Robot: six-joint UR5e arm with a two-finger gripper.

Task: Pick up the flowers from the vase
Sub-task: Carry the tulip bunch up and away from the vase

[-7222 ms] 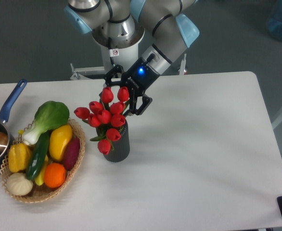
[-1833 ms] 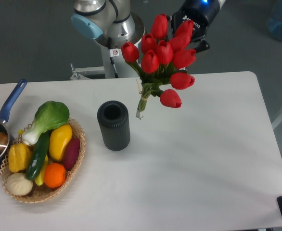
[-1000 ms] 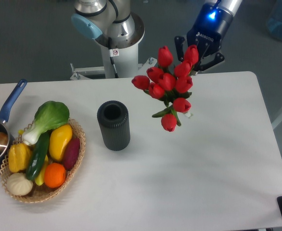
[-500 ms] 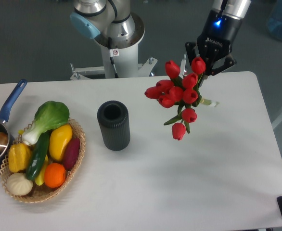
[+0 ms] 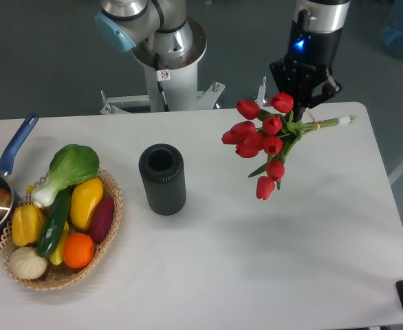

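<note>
Upper right of the frame: the black two-finger pincer (image 5: 305,96) is clamped on a bunch of red tulip buds with pale green stems (image 5: 265,141), holding it above the white worktop (image 5: 270,240). The ribbed dark grey cylindrical vase (image 5: 162,179) stands left of centre, mouth open.

the flowers (image 5: 265,141) hang right of the vase (image 5: 162,179); the basket (image 5: 51,280) sits at its left.

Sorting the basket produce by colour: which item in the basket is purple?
The sweet potato, a reddish-purple piece at the right edge of the basket. It lies beside the yellow mango and above the orange.
</note>
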